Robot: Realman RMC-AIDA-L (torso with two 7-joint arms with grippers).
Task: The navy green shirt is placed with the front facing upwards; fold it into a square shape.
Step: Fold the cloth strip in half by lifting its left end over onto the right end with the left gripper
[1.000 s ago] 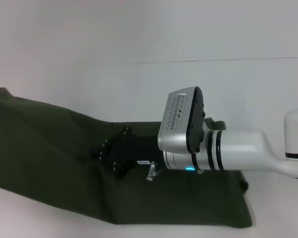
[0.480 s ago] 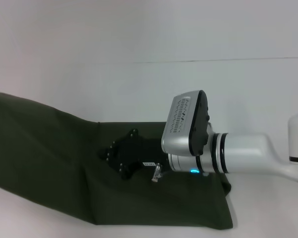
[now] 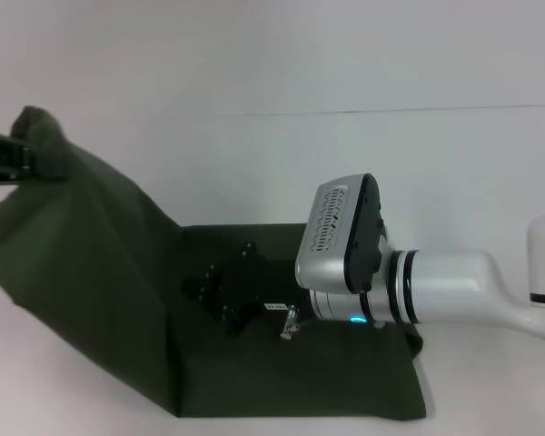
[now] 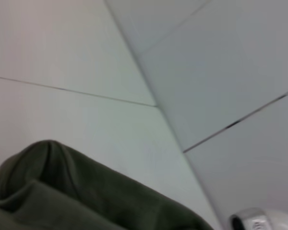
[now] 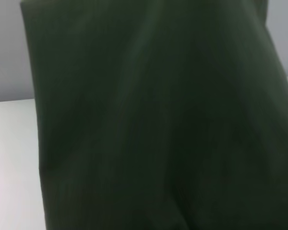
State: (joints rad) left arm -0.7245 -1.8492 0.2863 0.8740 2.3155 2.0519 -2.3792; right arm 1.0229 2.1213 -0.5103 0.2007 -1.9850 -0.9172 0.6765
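Observation:
The navy green shirt [image 3: 91,272] lies folded on the white table, plain dark cloth showing. Its left end is raised off the table, pinched at the top corner by my left gripper [image 3: 20,159], which is shut on it at the far left of the head view. My right gripper [image 3: 220,289], black, sits low over the middle of the shirt, against the cloth. The left wrist view shows a rolled fold of the shirt [image 4: 86,191]. Dark shirt cloth [image 5: 158,124] fills the right wrist view.
My white right forearm [image 3: 436,286] reaches in from the right across the shirt's flat part. Bare white table [image 3: 345,163] lies behind and to the right of the shirt. A thin seam line [image 3: 409,111] runs across the far table.
The left gripper has lifted the shirt's left end well up off the table. The shirt's right edge has drawn in leftward, and the right arm has sunk slightly toward the near right.

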